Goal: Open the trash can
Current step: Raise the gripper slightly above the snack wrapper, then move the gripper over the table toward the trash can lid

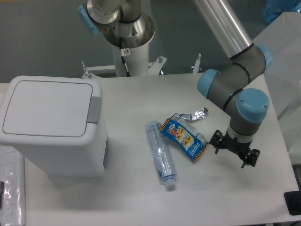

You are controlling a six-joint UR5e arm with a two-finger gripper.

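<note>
The trash can [51, 125] has its lid down flat, so the job looks not yet begun. The first step is still ahead: getting over to the can. It sits far off to the left of the gripper [234, 151], at the other side of the table [235, 202].

I think the next move needs a long reach across, past the things lying in between, then a push down on the grey button [94, 110] at the near edge of the lid. That button is small, so the aim must be good.

The arm comes down from the top right, bends at its blue joints, and points the gripper down, close over the table. The gripper holds nothing. Its black fingers look a little apart, but they are small and dark, and I cannot tell for sure if they are spread or closed.

Just to the left of the gripper lies a blue snack wrapper [185, 137]. A bit further that way lies a clear bottle [160, 154] on its side.
</note>
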